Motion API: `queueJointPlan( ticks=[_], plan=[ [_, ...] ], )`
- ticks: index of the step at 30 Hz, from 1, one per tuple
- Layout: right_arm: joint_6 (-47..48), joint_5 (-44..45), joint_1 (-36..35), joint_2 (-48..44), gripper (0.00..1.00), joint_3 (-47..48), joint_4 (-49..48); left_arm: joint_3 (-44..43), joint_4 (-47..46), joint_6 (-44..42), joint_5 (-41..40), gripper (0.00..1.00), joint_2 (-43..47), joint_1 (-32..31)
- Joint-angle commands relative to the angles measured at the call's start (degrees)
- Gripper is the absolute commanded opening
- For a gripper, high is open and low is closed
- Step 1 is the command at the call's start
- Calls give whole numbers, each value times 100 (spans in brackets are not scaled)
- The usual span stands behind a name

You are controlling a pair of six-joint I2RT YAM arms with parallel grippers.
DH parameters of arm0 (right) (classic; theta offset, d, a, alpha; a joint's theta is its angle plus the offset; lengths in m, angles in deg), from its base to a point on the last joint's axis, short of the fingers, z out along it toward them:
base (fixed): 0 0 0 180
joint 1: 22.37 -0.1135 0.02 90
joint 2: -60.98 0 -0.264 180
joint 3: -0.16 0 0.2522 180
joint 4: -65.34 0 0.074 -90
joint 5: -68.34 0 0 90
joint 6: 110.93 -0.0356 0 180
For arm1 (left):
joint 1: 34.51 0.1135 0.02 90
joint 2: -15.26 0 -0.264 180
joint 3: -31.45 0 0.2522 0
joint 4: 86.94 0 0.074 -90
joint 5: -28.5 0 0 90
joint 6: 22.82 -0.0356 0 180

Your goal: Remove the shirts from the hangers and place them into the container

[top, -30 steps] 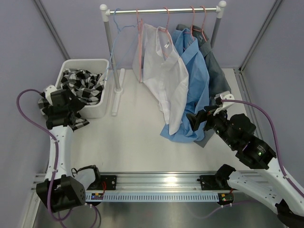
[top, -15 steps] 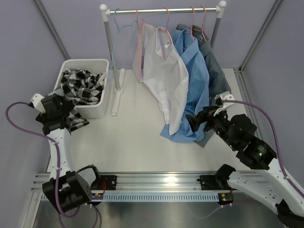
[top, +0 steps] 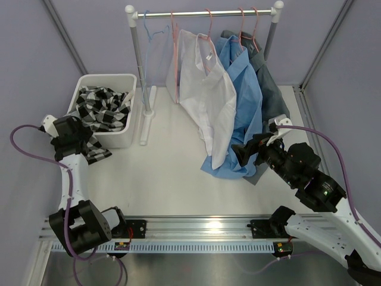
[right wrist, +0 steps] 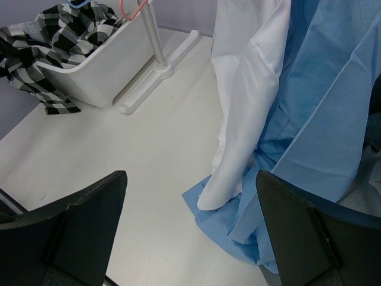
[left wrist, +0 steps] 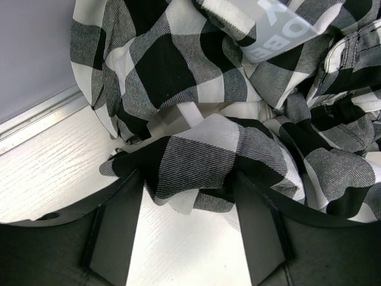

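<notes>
Your left end effector (left wrist: pixel 187 179) sits at the tub's (top: pixel 108 76) near-left corner, low over the checked shirt (top: pixel 101 107). Most of that shirt lies heaped inside the tub. One part spills over the near rim and lies on the counter (top: pixel 166 179). In the wrist view a fold of that loose part sits between the two fingers (left wrist: pixel 116 226), which stand partly apart. You cannot tell from here whether they pinch the cloth or only bracket it.

The relation to steer by is this: the tub's opening lies far and to the right of the left end effector, so the loose cloth likely has to go up over the rim that way.

Your right end effector (right wrist: pixel 190 179) is wide open and empty. It faces the hem of the white shirt (top: pixel 205 95) and the blue shirt (top: pixel 247 113). Both hang from pink hangers (top: pixel 208 24) on the rail (top: pixel 202 12), with a dark grey shirt (top: pixel 271 95) behind them to the right. Their long axes run from the far rail down toward you, and the blue hem is crumpled on the counter just ahead of the fingers. The right arm is clearly the nearer one for these shirts, and the left arm for the tub.
</notes>
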Motion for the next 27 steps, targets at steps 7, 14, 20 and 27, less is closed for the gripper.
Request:
queueJointPlan(
  ticks=[7,14,20,27],
  plan=[
    [-82,-166,-24,-56,99,132,-16,-402,-412,2,130,39,-3,31],
    [-74,-184,-24,-12,99,132,-16,-734,-359,-16,350,2,112,23],
    [-65,-210,-24,14,99,132,2,-1955,-342,-296,456,0,-625,-415],
    [-47,-70,-16,102,99,140,37,-3854,-403,-876,421,0,-2198,-1093]
  ],
)
